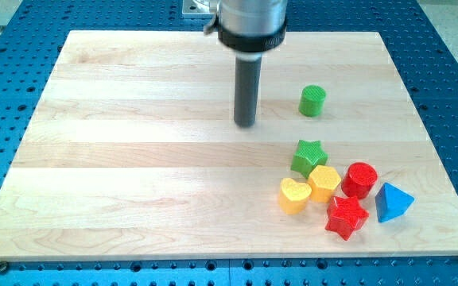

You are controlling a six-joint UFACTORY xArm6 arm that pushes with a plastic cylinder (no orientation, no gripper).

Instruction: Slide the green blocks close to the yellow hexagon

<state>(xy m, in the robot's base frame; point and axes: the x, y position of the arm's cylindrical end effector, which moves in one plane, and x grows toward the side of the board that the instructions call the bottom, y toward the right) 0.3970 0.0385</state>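
Green cylinder (312, 101) sits alone toward the view's upper right, well apart from the yellow hexagon (324, 183) — the green star (308, 156) already touches it. My tip (246, 124), a bare rod holding nothing, stands on the counter (133, 159) to the cylinder's left — apart from it.

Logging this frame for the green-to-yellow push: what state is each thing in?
my tip: on the board, touching no block, left of the green cylinder.
green cylinder: upright, alone, apart from the cluster.
green star: against the yellow hexagon.
yellow hexagon: in the cluster, beside the yellow heart.
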